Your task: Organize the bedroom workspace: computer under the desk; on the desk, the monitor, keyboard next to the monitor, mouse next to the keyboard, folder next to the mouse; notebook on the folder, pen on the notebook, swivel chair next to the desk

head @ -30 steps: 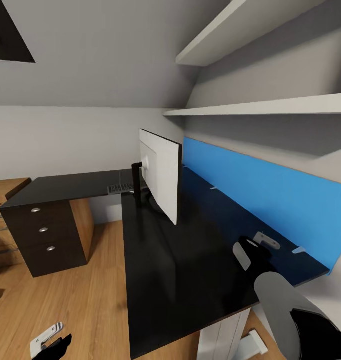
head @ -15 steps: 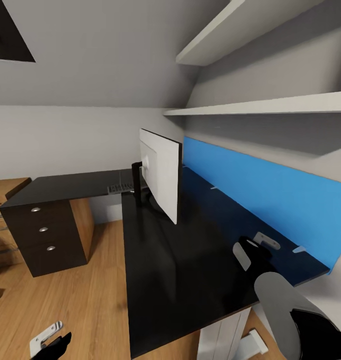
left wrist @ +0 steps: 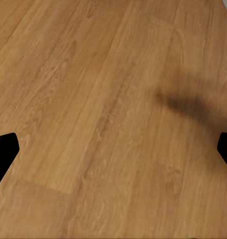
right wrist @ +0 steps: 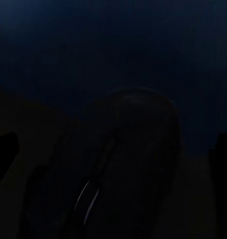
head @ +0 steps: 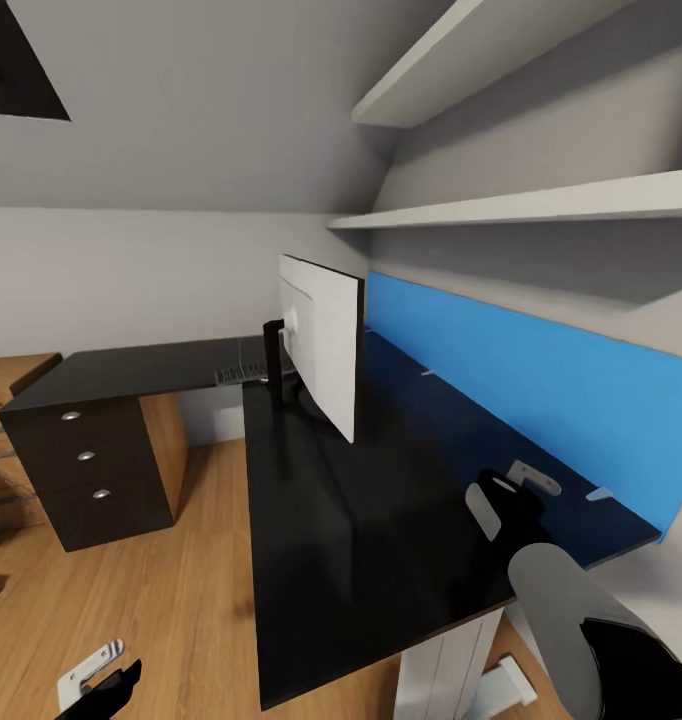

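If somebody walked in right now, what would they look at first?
Probably the bright blue wall panel running along the far edge of the long black L-shaped desk. Next, the big flat monitor standing on the desk with its pale back turned toward the camera, a dark keyboard just behind it. The right gripper hovers over the desk, with a small dark rounded mouse beneath it.

Your head camera looks forward and down from above the near end of the desk [head: 361, 540], along its length toward the monitor [head: 323, 355] and the corner beyond. Your left wrist camera faces straight down at the wooden floor [left wrist: 108, 114], fairly close. Your right wrist camera sits very near the dark desk top, aimed at the mouse [right wrist: 125, 164]; it shares that desk surface with the head view.
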{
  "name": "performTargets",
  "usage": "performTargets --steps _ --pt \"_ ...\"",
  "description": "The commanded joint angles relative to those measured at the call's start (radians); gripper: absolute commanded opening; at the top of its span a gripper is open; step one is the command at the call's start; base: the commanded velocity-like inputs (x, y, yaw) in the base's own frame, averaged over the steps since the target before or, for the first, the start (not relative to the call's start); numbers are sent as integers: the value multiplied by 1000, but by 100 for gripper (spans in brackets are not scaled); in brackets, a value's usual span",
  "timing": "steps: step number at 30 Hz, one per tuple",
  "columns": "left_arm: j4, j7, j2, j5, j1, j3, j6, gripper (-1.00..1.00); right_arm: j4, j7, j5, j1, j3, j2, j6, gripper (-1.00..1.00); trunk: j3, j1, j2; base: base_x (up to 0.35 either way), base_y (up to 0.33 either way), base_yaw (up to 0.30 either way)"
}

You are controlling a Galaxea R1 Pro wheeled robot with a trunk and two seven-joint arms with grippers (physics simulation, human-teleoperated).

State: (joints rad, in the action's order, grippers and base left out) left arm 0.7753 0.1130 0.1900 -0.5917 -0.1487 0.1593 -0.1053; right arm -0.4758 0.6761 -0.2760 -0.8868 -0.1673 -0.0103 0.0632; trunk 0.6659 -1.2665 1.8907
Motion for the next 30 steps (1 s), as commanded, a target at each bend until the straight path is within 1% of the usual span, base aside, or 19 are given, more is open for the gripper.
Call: performTargets --steps 1,9,10,30 --pt "2 3 1 -10 0 0 -6 100 11 0 -19 0 -9 0 6 100 1 0 0 0 0 0" --pt "2 2 2 -11 0 0 -5 100 11 0 -19 0 -9 0 6 100 1 0 0 0 0 0" --pt "2 2 2 -11 0 0 -5 100 11 0 -19 0 -9 0 6 -100 1 0 0 0 0 0" --pt "2 0 2 -13 0 0 -5 100 9 2 -17 0 -9 1 6 -100 1 0 0 0 0 0"
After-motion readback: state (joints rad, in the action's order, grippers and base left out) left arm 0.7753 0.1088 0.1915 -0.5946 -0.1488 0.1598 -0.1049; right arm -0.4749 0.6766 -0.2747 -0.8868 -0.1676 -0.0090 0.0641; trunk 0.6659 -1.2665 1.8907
